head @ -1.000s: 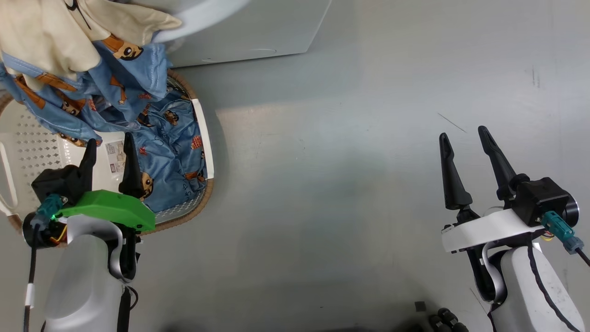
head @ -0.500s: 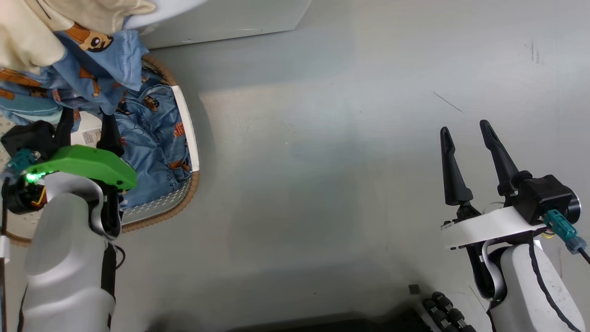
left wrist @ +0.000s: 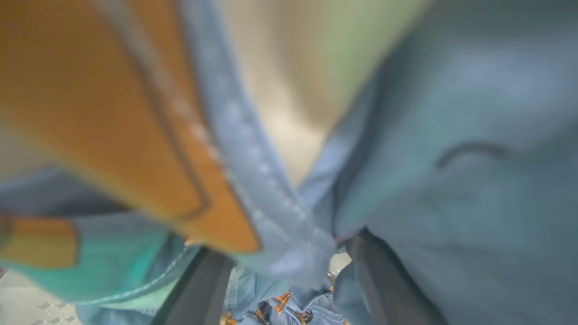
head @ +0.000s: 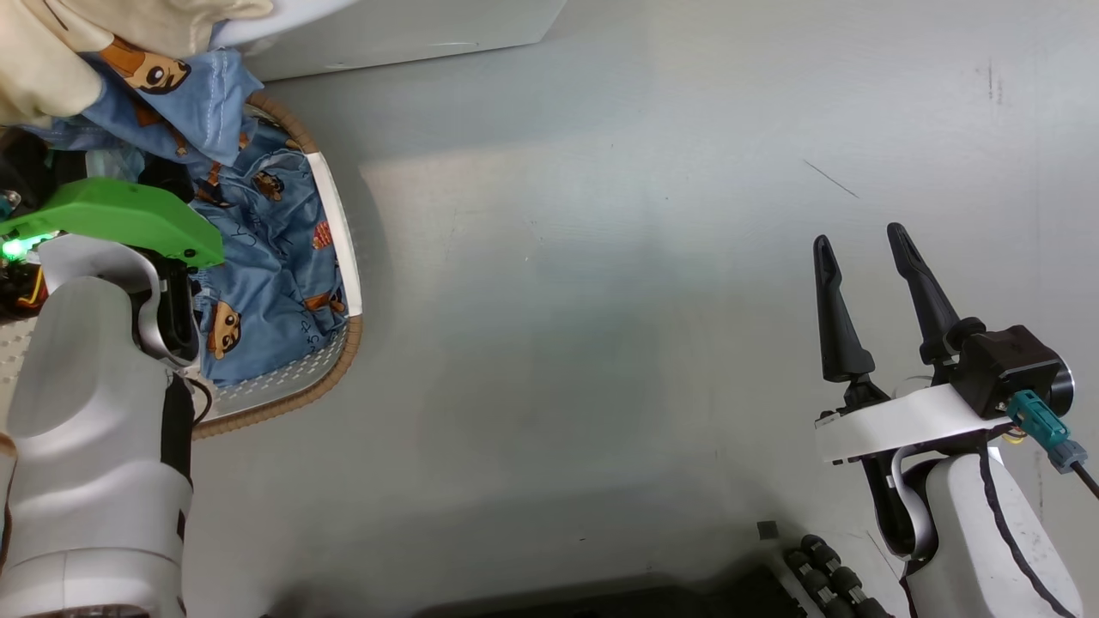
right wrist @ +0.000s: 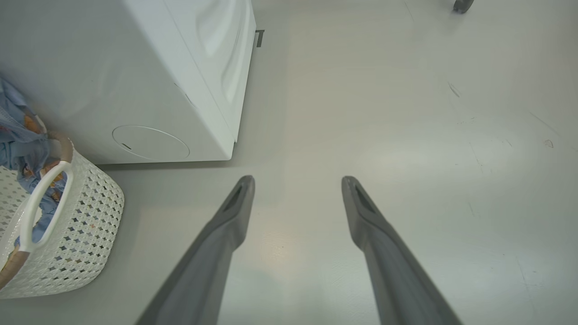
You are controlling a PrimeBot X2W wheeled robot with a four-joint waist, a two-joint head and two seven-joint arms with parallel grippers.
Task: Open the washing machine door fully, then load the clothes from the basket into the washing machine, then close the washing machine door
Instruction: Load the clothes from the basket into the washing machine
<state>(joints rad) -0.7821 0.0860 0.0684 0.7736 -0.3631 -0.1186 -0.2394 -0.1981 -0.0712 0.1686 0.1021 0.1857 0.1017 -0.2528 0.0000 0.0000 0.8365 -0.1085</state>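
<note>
The white washing machine (right wrist: 149,90) stands just behind the basket (right wrist: 81,225), its lower front corner close to the basket's rim. Grey floor (head: 601,300) spreads out from the basket towards the robot's right. The basket is cream-white and perforated, with a brown woven rim and a white handle on its side.

The clothes (head: 266,266) are partly in the basket: blue fabric printed with orange-brown figures lies against its right wall. More blue cloth and a cream piece (head: 51,60) hang above the basket's far side.

The left claw (left wrist: 284,257) is over the basket, pushed into the hanging clothes. Its two dark fingers (left wrist: 198,289) are spread wide, with blue cloth draped between and over them. The tips are hidden, but the cloth is not pinched.

The right claw (head: 860,236) is well apart from the basket, on the robot's right. It hangs over bare floor with its fingers spread wide and nothing between them.
</note>
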